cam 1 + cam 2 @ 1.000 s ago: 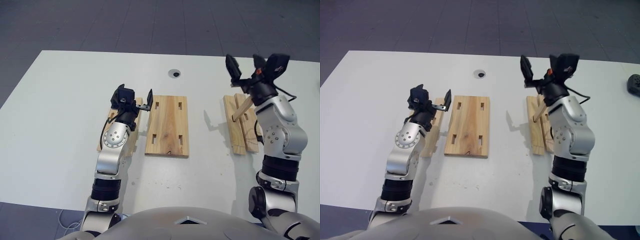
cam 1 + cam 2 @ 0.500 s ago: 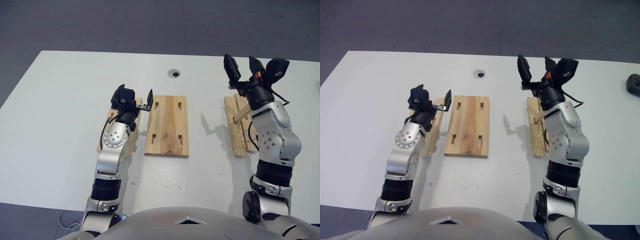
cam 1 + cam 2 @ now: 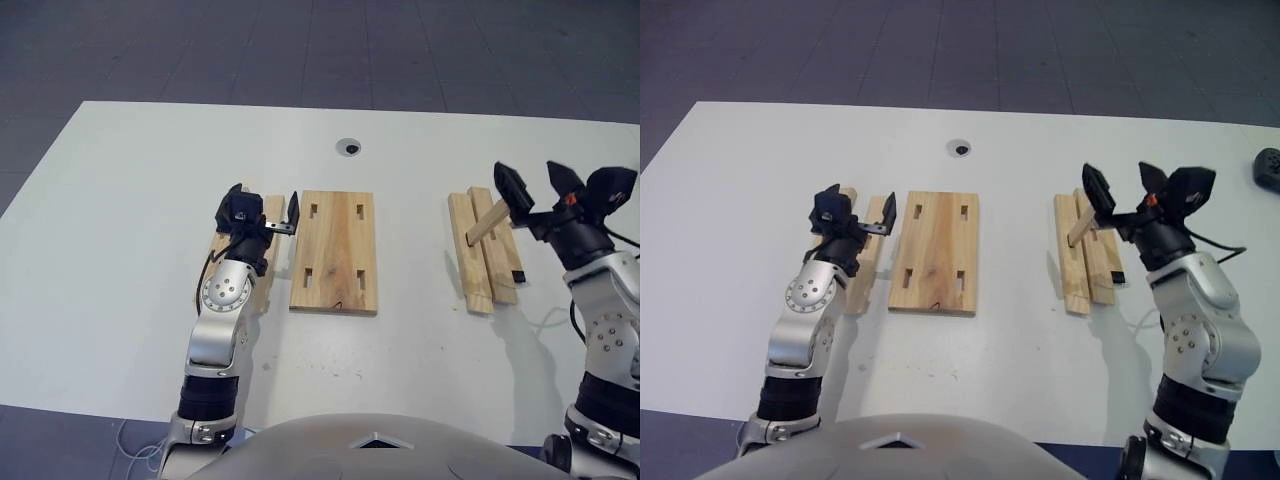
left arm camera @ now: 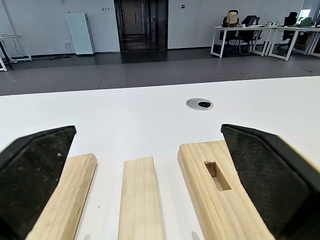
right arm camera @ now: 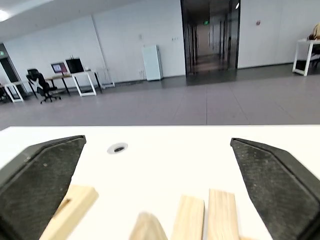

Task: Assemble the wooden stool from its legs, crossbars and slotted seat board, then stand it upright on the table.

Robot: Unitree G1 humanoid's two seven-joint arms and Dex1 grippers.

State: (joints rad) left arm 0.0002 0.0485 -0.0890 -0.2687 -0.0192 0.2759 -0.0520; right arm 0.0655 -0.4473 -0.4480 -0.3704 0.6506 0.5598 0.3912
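The left end effector (image 3: 262, 210) hovers low over the left side of the white desk (image 3: 130, 200). Its two dark fingers are spread wide and hold nothing. Below it lie two wooden sticks (image 4: 137, 200), flat and parallel with a gap of bare desk between them. The arm hides part of them from the head camera.

Just beside these sticks, in the middle of the desk, lies the one slotted seat board (image 3: 335, 250). It lies flat with its long side running away from the robot. It has four slots (image 3: 308, 275) cut through it, two nearer and two farther. In the left wrist view, one finger hangs over the left stick and the other over the board's edge by a slot.

To the right, well apart from the board, is a second group of wooden pieces (image 3: 478, 265). At least two long ones lie flat, side by side and touching. One shorter piece (image 3: 487, 221) stands up out of the left one, near its middle. Whether more lie beneath cannot be made out.

The right end effector (image 3: 537, 186) is raised just right of that standing piece. Its two fingers are splayed apart and hold nothing.

Farther back, one round grommet (image 3: 348, 147) is set into the desk beyond the seat board. One dark object (image 3: 1268, 165) sits at the far right edge, cut off by the frame.
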